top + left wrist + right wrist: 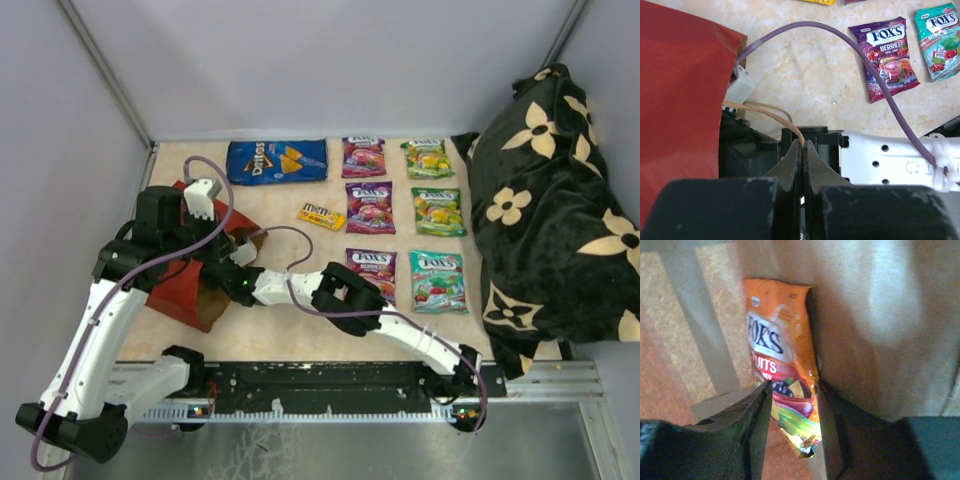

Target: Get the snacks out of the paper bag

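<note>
At the left of the table (280,335) lies the red paper bag (175,290), its mouth facing right. The left gripper (802,147) is closed tight, pinching the thin brown handle (765,111) of the bag between its fingers.

Just to the right, the right gripper (793,387) reaches into the bag's brown inside. Its jaws stand partly apart, one on each side of an orange candy packet (777,330) that lies in the bag. They sit close against the packet's edges, but I cannot tell whether they press on it.

The other snacks lie out on the table: a blue chip bag (277,160) at the back, a small yellow packet (321,215) in front of it, then a column of three purple packets (370,206), then two green packets (439,211) with a teal packet (436,280) in front of them. A black flowered cloth (550,220) is heaped at the far right.
</note>
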Robot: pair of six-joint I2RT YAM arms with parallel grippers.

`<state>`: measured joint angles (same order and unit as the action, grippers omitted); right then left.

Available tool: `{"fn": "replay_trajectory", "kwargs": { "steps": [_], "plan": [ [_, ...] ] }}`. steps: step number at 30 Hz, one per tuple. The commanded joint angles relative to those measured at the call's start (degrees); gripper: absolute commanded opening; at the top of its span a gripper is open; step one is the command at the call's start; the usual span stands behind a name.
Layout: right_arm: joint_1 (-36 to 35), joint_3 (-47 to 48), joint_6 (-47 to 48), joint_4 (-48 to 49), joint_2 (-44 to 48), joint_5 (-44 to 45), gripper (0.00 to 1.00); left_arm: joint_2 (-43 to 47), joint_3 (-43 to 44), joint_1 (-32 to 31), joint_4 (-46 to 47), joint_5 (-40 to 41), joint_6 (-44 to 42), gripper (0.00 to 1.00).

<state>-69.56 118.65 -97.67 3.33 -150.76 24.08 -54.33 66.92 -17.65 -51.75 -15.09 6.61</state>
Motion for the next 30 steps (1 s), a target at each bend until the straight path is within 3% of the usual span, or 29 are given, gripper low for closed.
{"fn": "replay_trajectory", "kwargs": {
  "steps": [1, 4, 5, 9, 13, 18, 23, 30],
  "plan": [
    [1.8, 4.5, 2.5, 4.4, -4.0, 3.4, 0.35, 0.3, 1.9, -0.4, -0.9, -1.5, 0.4, 0.0],
    [3.0, 4.6, 4.2, 11.6, -5.5, 1.3, 0.04, 0.3, 2.1, -0.4, -1.0, -0.4, 0.5, 0.0],
    [3.4, 4.3, 5.5, 14.1, -5.7, 0.5, 0.0, 0.1, 2.1, -0.4, -1.0, 0.5, 0.6, 0.0],
    [4.2, -2.6, 12.3, 25.3, -1.5, -1.8, 0.0, -0.2, 1.8, -0.3, -0.5, 6.8, 1.7, 0.0],
    [4.7, -15.4, 21.2, 34.3, 8.9, -7.2, 0.0, -1.1, -0.3, -0.4, 2.0, 15.9, 3.5, 0.0],
    [4.7, -36.3, 24.4, 32.9, 26.5, -14.0, 0.0, -1.5, -3.9, -0.3, 8.4, 30.1, 6.6, 0.0],
    [4.8, -55.8, 27.8, 31.1, 44.2, -14.4, 0.0, -4.4, -3.5, -0.3, 11.7, 36.2, 6.8, 0.0],
    [5.8, -65.0, 43.2, 14.9, 65.7, -25.9, 0.0, -7.1, -2.7, -0.2, 12.2, 42.2, 6.1, 0.0]
  ]
}}
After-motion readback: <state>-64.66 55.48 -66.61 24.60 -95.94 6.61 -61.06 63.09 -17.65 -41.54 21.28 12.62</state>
